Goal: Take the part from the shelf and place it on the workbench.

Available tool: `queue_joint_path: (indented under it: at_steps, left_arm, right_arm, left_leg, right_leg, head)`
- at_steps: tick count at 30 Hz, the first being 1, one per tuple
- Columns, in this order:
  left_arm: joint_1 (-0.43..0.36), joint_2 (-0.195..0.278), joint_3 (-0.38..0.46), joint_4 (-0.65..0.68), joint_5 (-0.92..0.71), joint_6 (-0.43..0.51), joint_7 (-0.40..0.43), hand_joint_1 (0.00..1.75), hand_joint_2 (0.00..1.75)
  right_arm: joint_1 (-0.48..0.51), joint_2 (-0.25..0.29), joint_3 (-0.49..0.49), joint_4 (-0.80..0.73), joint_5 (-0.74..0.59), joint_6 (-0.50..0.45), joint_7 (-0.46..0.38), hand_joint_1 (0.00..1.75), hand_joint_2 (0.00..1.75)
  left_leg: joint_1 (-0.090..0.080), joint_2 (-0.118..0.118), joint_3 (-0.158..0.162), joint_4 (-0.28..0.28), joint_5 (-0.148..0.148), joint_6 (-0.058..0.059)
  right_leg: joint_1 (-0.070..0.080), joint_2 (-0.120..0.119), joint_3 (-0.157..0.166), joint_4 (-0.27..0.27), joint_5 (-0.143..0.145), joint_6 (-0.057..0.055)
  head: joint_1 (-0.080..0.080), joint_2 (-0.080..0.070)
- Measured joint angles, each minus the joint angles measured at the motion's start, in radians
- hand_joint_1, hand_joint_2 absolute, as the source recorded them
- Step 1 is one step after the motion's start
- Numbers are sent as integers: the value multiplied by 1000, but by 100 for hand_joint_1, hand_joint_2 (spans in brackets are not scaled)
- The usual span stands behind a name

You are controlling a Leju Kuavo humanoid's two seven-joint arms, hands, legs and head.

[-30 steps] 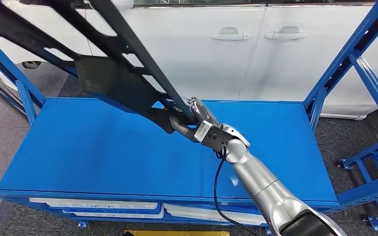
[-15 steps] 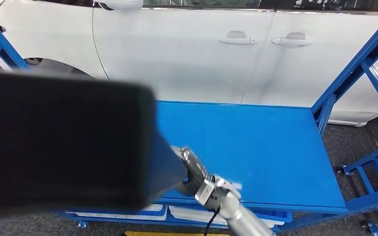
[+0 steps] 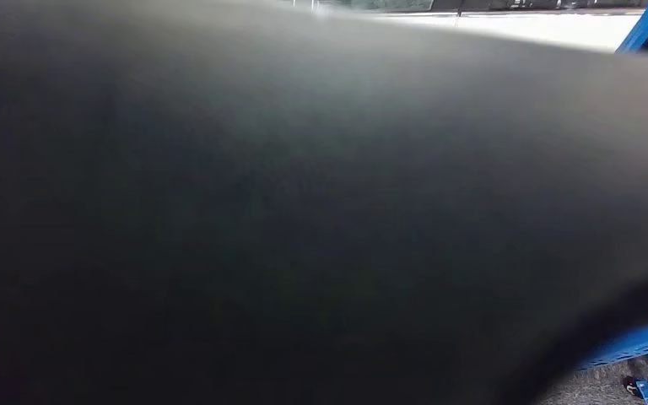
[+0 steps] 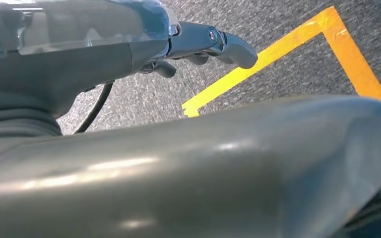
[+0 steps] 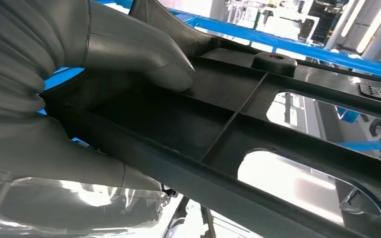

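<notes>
Black part (image 5: 258,124), ribbed frame w/ cut-out openings, is up close to the head cam, its dark blurred surface (image 3: 304,219) covering nearly all of that view. Right hand (image 5: 79,74) grips it: thick grey thumb pressed on the part's inner face, fingers wrapped under the rail. Blue shelf (image 5: 287,44) bars sit behind the part. Left hand (image 4: 198,44) hangs over grey floor w/ yellow tape (image 4: 278,59), fingers loosely curled, holding nothing.

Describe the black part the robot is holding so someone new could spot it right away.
Start at the blue shelf rail; in front of it the right hand grips the black part. It is a flat ribbed frame with open windows and a round raised knob, the only black piece there.
</notes>
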Motion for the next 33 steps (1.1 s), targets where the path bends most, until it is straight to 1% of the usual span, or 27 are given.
queue_joint_path:
  at_steps: [2, 3, 5, 7, 8, 9, 10, 11, 12, 13, 14, 16, 17, 18, 20, 21, 22, 23, 24, 26, 27, 28, 29, 30, 31, 32, 33]
  left_arm:
    - [-5, 0, 2, 0, 8, 0, -1, 0, 0]
    - [-8, 0, 4, 0, 12, 0, -1, 0, 0]
    - [-12, 0, 7, 0, 17, 1, -5, 0, 0]
    - [-14, -1, 10, 0, 19, 2, -11, 0, 0]
    - [-16, -2, 11, 0, 20, 2, -13, 0, 0]
    - [-18, -3, 12, 0, 20, 3, -15, 0, 0]
    - [-19, -4, 14, 0, 20, 3, -16, 0, 0]
    - [-19, -4, 15, 0, 21, 3, -18, 0, 44]
    - [-18, -4, 16, 0, 20, 4, -22, 0, 87]
    - [-17, -4, 17, 0, 19, 8, -27, 0, 131]
    - [-18, -4, 18, 0, 17, 14, -32, 0, 175]
    - [-18, -5, 18, 0, 14, 25, -41, 0, 175]
    - [-19, -6, 18, 0, 13, 27, -42, 0, 175]
    - [-20, -6, 18, 0, 13, 27, -44, 0, 175]
    - [-22, -6, 18, 0, 12, 22, -46, 0, 175]
    - [-23, -6, 18, 0, 12, 20, -46, 0, 175]
    - [-24, -6, 18, 0, 11, 18, -46, 0, 175]
    - [-24, -6, 18, 0, 11, 16, -46, 0, 175]
    - [-25, -6, 18, 0, 11, 13, -46, 0, 175]
    - [-25, -6, 18, 0, 11, 10, -44, 0, 175]
    - [-24, -6, 18, 0, 13, 10, -43, 0, 175]
    - [-24, -6, 18, 0, 18, 13, -41, 0, 175]
    - [-24, -6, 19, 0, 24, 16, -38, 0, 175]
    - [-25, -6, 21, 0, 31, 20, -35, 0, 175]
    - [-26, -6, 22, 0, 35, 23, -33, 0, 175]
    - [-27, -6, 23, 0, 38, 25, -31, 0, 175]
    - [-29, -7, 25, 0, 39, 27, -30, 0, 175]
  right_arm:
    - [-1, -2, 0, -2, 6, 3, 0, 167, 175]
    - [-3, -3, 0, -2, 6, 5, 0, 166, 175]
    - [-4, -4, 0, -2, 7, 9, 0, 165, 175]
    - [-6, -5, 0, -2, 11, 12, 0, 164, 175]
    - [-6, -6, 0, -2, 14, 13, 0, 164, 175]
    - [-7, -7, 0, -1, 17, 14, 0, 163, 175]
    - [-7, -8, 0, -1, 18, 14, 0, 163, 175]
    - [-7, -9, 0, 0, 19, 15, 0, 162, 175]
    - [-6, -10, 0, 2, 21, 16, 0, 161, 175]
    - [-6, -11, 0, 3, 22, 18, 0, 161, 175]
    - [-6, -11, -1, 3, 24, 19, 0, 159, 175]
    - [-5, -12, -3, 4, 29, 22, -1, 158, 175]
    - [-5, -12, -4, 4, 32, 23, -1, 157, 175]
    - [-5, -12, -5, 4, 35, 24, -1, 157, 175]
    - [-4, -12, -7, 3, 39, 27, -1, 157, 175]
    - [-4, -11, -8, 3, 40, 28, -1, 157, 175]
    - [-4, -11, -8, 3, 41, 29, -1, 157, 175]
    - [-4, -11, -9, 3, 41, 30, -1, 157, 175]
    - [-4, -11, -9, 4, 42, 31, -1, 157, 175]
    - [-4, -11, -9, 4, 42, 34, -1, 157, 175]
    - [-3, -11, -9, 4, 42, 35, -1, 157, 175]
    - [-2, -11, -10, 4, 42, 36, -1, 157, 175]
    - [-2, -11, -10, 4, 43, 37, -1, 157, 175]
    - [-2, -10, -11, 4, 44, 38, -1, 157, 175]
    - [-2, -10, -12, 4, 46, 39, -1, 157, 175]
    - [-2, -10, -12, 4, 47, 39, -1, 157, 175]
    - [-1, -9, -13, 4, 47, 39, -1, 157, 175]
  left_leg:
    - [-3, 0, 65, -132, 47, 9]
    - [-5, 0, 81, -167, 55, 14]
    - [-9, -1, 83, -179, 57, 25]
    - [-5, 0, 86, -187, 66, 37]
    - [-2, 2, 87, -192, 71, 44]
    - [-1, 3, 87, -195, 74, 48]
    - [-1, 4, 85, -196, 76, 51]
    - [-2, 5, 83, -195, 76, 52]
    - [-3, 6, 82, -194, 76, 52]
    - [-4, 6, 81, -193, 76, 52]
    - [-4, 6, 81, -191, 76, 51]
    - [-4, 4, 82, -187, 73, 47]
    - [-6, 4, 81, -184, 71, 43]
    - [-8, 3, 80, -182, 69, 38]
    - [-10, 4, 79, -181, 68, 27]
    - [-8, 4, 78, -181, 67, 21]
    - [-7, 4, 76, -174, 59, 15]
    - [-5, 4, 67, -152, 43, 9]
    - [-4, 4, 49, -110, 16, 5]
    - [-2, 4, -7, 18, -48, -2]
    - [-2, 4, -32, 72, -67, -4]
    - [-2, 4, -43, 97, -67, -5]
    - [-2, 4, -36, 81, -47, -4]
    - [-2, 4, -10, 27, -12, -2]
    - [-2, 4, 23, -45, 23, 3]
    - [-4, 4, 54, -112, 48, 8]
    - [-7, 4, 75, -158, 62, 14]
  right_leg:
    - [3, 1, -1, 4, 0, 6]
    - [4, 2, -2, 4, 0, 11]
    - [5, 2, -3, 2, 4, 23]
    - [3, 2, -6, 10, -4, 34]
    - [3, 2, -16, 35, -22, 38]
    - [2, 2, -38, 83, -53, 42]
    - [1, 2, -67, 148, -89, 46]
    - [0, 2, -99, 217, -119, 49]
    - [-1, 2, -122, 269, -136, 51]
    - [-2, 1, -127, 283, -131, 51]
    - [-3, 1, -111, 256, -108, 51]
    - [-4, 0, -40, 118, -45, 45]
    - [-2, 0, -10, 56, -24, 41]
    - [0, 0, 7, 19, -15, 36]
    - [4, 2, 11, 5, -13, 26]
    - [3, 2, 11, 3, -12, 19]
    - [2, 2, 12, 0, -10, 13]
    - [1, 1, 13, -3, -7, 7]
    - [-1, 0, 14, -6, -6, 3]
    - [0, -2, 13, -7, -6, -2]
    - [1, -2, 13, -6, -6, -3]
    - [2, -2, 14, -6, -6, -3]
    - [2, -1, 14, -5, -6, -3]
    - [3, 0, 16, -5, -7, -2]
    - [3, 1, 17, -4, -8, -1]
    - [5, 2, 17, -3, -9, 2]
    - [6, 2, 16, -2, -9, 6]
  head:
    - [0, 0]
    - [0, 0]
    - [0, 0]
    - [0, 0]
    - [1, 0]
    - [1, 0]
    - [1, 0]
    - [1, 0]
    - [1, 0]
    - [1, 0]
    - [1, 0]
    - [1, 0]
    - [1, 0]
    - [1, 0]
    - [1, 0]
    - [1, 0]
    - [1, 0]
    - [1, 0]
    - [1, 0]
    - [1, 0]
    - [1, 0]
    - [1, 0]
    - [1, 0]
    - [1, 0]
    - [1, 0]
    - [1, 0]
    - [1, 0]
